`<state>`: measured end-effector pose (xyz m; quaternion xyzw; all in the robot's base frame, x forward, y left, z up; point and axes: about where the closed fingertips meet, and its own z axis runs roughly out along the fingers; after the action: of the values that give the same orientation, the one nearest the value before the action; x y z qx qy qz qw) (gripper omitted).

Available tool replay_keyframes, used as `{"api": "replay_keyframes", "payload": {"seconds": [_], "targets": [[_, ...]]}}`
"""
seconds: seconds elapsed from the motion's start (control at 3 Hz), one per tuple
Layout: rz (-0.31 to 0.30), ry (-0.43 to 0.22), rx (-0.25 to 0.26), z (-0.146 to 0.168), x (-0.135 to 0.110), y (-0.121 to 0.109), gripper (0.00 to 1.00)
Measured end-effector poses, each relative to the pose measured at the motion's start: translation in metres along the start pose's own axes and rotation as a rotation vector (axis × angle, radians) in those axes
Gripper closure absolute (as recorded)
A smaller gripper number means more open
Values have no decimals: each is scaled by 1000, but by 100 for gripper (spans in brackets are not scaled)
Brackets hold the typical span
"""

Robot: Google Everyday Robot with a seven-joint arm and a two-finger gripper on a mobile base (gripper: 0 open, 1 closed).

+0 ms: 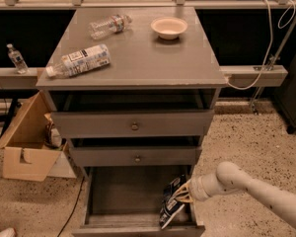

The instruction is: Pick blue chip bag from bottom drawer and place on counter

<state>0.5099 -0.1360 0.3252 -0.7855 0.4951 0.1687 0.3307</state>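
The blue chip bag (170, 203) stands tilted against the right wall inside the open bottom drawer (118, 196), dark with white patches. My gripper (183, 195) comes in from the lower right on a white arm and is shut on the bag's upper right edge, inside the drawer's right side. The counter (143, 53) is the flat grey cabinet top above, well above the gripper.
Two clear plastic bottles (79, 60) (109, 25) lie on the counter's left, and a cream bowl (168, 27) sits at its back right. The two upper drawers (133, 125) stick out slightly. An open cardboard box (24, 142) stands on the floor at left.
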Motion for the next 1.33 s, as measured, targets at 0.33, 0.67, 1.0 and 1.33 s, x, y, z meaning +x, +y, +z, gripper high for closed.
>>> {"api": "replay_keyframes", "payload": {"seconds": [0.33, 0.67, 1.0, 1.33], "targets": [[-70, -22, 43, -45, -39, -14, 100], [-123, -27, 91, -99, -68, -32, 100], [-180, 21, 152, -161, -95, -59, 100], [-180, 21, 153, -161, -95, -59, 100]]}}
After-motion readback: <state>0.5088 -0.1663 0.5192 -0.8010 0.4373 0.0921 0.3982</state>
